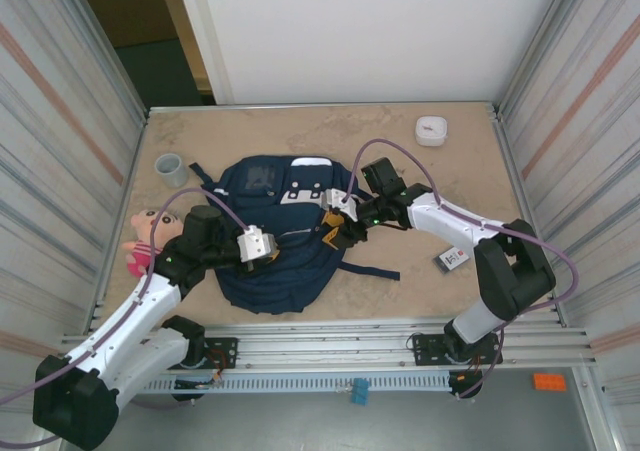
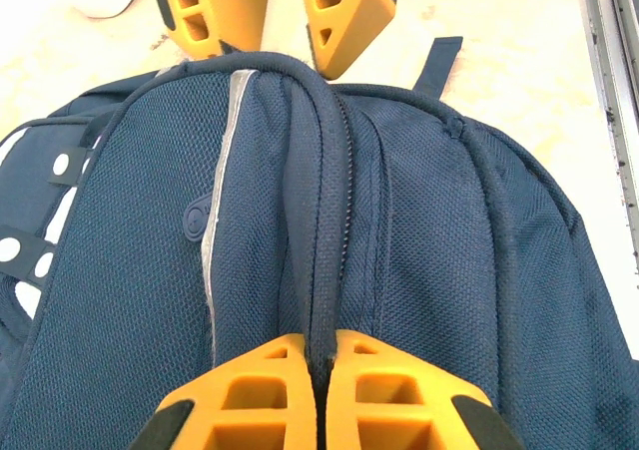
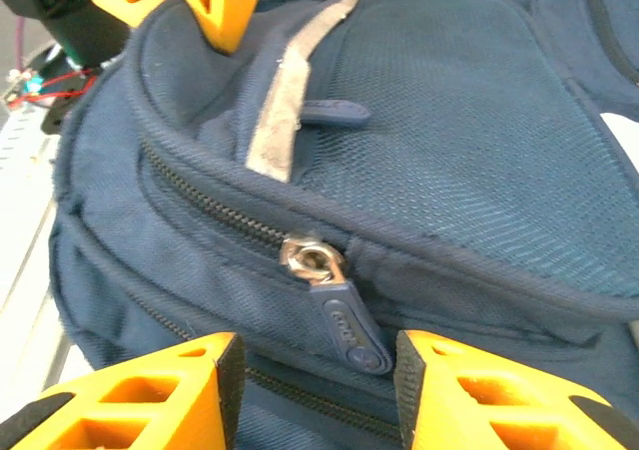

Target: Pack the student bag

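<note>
On the table [image 1: 420,186], navy backpack [image 1: 262,271] flat | left hand [image 2: 318,345] clamped on its zipper seam [image 2: 321,221] | right hand [image 3: 319,355] spread, zipper pull [image 3: 344,322] between jaws.

You get even, diffuse overhead light in the top view: table [image 1: 250,131] pale, shadows under the arms [image 1: 135,321] short and soft. The student bag [image 1: 280,276] goes near-black there, weave lost. Left wrist: table overexposed at upper left; weave crisp. Right wrist: zipper pull [image 3: 344,320] sharp, near orange fingers [image 3: 130,395] slightly soft.
</note>
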